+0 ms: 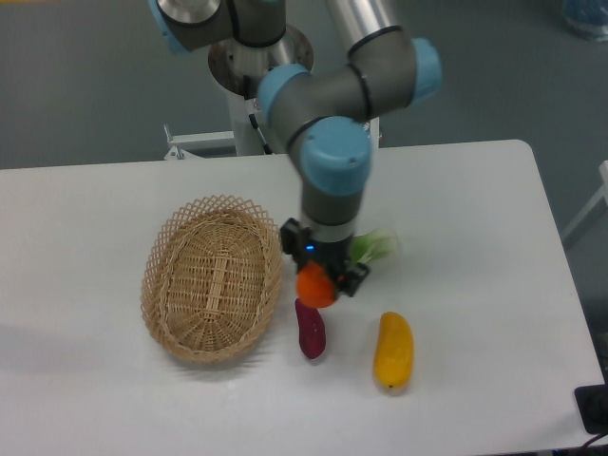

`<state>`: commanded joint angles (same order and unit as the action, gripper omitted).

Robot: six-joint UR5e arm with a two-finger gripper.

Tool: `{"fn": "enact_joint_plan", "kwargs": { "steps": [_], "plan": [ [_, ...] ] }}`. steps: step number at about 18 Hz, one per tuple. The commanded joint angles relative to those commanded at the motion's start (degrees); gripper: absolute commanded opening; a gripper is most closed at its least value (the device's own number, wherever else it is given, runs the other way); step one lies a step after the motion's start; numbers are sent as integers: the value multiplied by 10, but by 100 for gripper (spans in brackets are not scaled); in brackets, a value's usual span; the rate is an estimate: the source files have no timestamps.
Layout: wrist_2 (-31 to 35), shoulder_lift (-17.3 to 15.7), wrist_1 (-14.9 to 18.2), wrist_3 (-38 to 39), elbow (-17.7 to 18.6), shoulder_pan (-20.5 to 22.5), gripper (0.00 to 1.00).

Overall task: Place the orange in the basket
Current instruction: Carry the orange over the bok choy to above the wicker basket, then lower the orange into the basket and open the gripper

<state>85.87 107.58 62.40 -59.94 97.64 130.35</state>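
The orange (314, 287) is a small round bright-orange fruit sitting between my gripper's fingers, just right of the basket and right above the top end of the purple sweet potato. My gripper (326, 281) points straight down and looks shut on the orange; one dark finger (353, 276) shows at the orange's right side, and the other is hidden. The orange hangs well above the table. The oval tan wicker basket (163, 249) lies at the left of the gripper and holds nothing.
A purple sweet potato (311, 329) lies just below the orange. A yellow-orange mango (393, 351) lies to its right. A pale green leafy vegetable (375, 246) lies behind the gripper. The arm's base (249, 57) stands at the table's far edge.
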Motion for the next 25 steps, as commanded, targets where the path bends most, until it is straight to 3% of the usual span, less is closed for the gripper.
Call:
{"fn": "enact_joint_plan", "kwargs": {
  "steps": [6, 10, 12, 13, 15, 16, 22, 25],
  "plan": [
    [-3, 18, 1, 25, 18, -66, 46],
    [-3, 25, 0, 33, 32, -84, 48],
    [-3, 27, 1, 33, 36, -90, 54],
    [-3, 28, 0, 33, 46, -92, 62],
    [-3, 28, -4, 33, 50, -93, 81],
    [-1, 28, -4, 32, 49, -93, 99],
    [-1, 21, -16, 33, 47, -85, 100],
    [-1, 7, -17, 31, 41, -50, 100]
  ]
}}
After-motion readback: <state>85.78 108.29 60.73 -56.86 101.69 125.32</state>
